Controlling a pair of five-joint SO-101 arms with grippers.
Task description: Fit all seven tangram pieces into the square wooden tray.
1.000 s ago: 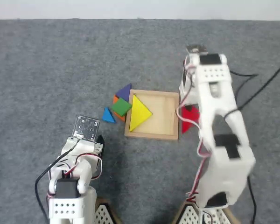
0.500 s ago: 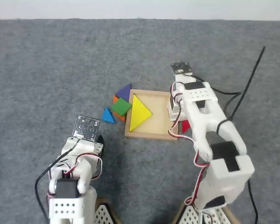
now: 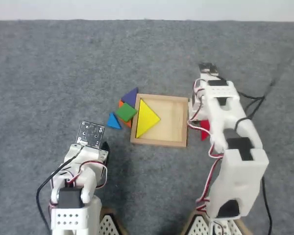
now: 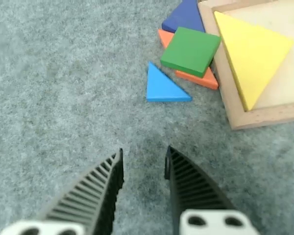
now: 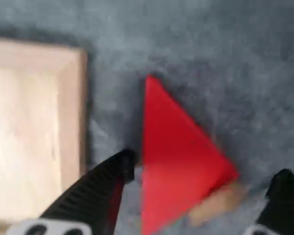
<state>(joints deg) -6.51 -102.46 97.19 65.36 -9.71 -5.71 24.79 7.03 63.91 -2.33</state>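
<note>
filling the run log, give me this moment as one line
left gripper: open, over carpet near blue triangle | right gripper: open, astride red triangle beside tray | in tray: yellow triangle

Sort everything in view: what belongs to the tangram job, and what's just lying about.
Job: wooden tray, yellow triangle, green square, blue triangle, purple piece, orange piece, red triangle.
Lying about: grey carpet, pale strip beyond it.
</note>
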